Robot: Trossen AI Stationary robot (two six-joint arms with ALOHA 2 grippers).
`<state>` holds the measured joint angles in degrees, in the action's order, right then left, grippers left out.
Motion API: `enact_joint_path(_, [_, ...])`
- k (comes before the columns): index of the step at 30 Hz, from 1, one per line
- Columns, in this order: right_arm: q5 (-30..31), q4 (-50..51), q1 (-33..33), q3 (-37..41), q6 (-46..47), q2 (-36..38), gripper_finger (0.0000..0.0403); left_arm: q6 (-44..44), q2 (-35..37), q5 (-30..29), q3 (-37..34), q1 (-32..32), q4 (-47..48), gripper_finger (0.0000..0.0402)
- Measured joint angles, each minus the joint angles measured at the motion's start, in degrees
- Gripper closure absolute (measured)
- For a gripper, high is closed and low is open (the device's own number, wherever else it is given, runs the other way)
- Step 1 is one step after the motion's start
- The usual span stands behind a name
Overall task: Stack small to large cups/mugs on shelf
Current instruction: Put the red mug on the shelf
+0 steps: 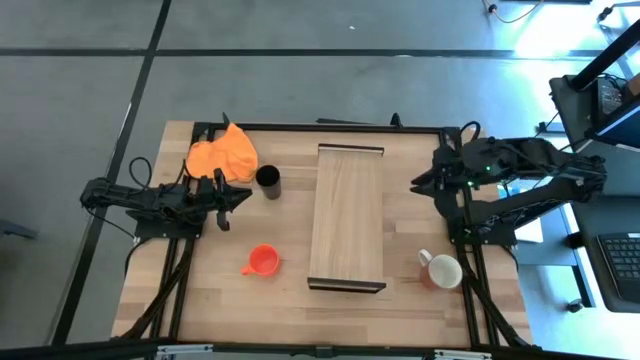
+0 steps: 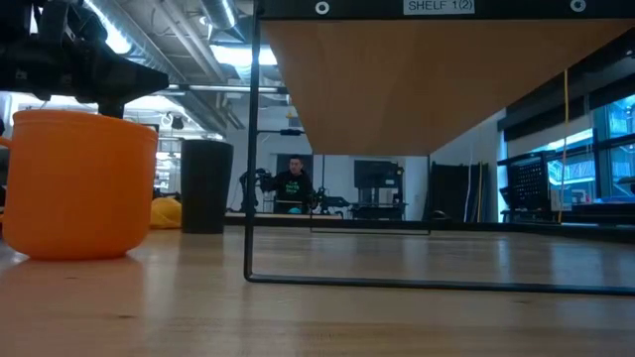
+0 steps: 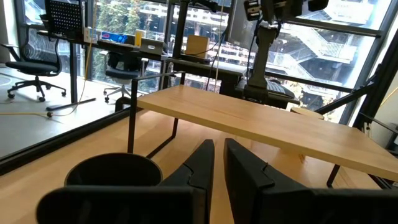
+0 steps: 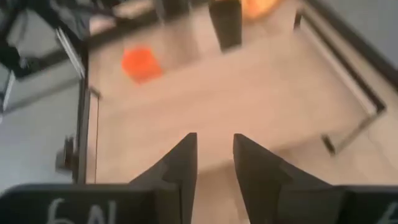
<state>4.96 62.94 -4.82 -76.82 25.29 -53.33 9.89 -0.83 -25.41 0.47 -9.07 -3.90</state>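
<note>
The shelf [image 1: 347, 218] stands mid-table on dark end brackets. The black cup [image 1: 268, 181] stands upright left of the shelf, by the far end. The orange mug [image 1: 262, 260] stands nearer the front, and is large in the low view [image 2: 79, 183]. The white-and-red mug [image 1: 441, 270] stands right of the shelf, near the front. My left gripper [image 1: 240, 195] hovers just left of the black cup [image 3: 112, 171], its fingers nearly together, empty. My right gripper [image 1: 418, 183] hovers right of the shelf's far end, slightly open, empty.
An orange cloth [image 1: 222, 155] lies bunched at the far left, behind the black cup. The shelf's thin metal bracket [image 2: 250, 149] stands between the orange mug and the space under the board. There is bare tabletop [image 1: 230, 300] around the orange mug.
</note>
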Motion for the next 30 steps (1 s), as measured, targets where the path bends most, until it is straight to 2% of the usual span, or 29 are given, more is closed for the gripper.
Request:
enact_joint_path(5, [5.0,15.3,-5.7,-7.4,6.2,-2.6,0.0297,0.0,0.0,0.0,0.0,0.0,0.0,0.0371])
enact_joint_path(11, [13.1,26.3,-17.7,-9.0,19.4,-4.9,0.0297,0.0,0.0,0.0,0.0,0.0,0.0,0.0371])
enact_joint_path(19, [20.8,27.1,-36.2,-8.6,40.2,-8.1,0.0297,0.0,0.0,0.0,0.0,0.0,0.0,0.0371])
enact_joint_path(22, [20.3,27.0,-41.2,-8.1,47.2,-10.6,0.0297,0.0,0.0,0.0,0.0,0.0,0.0,0.0371])
enact_joint_path(30, [7.0,27.1,-47.3,-0.9,62.4,-18.5,0.0297,0.0,0.0,0.0,0.0,0.0,0.0,0.0371])
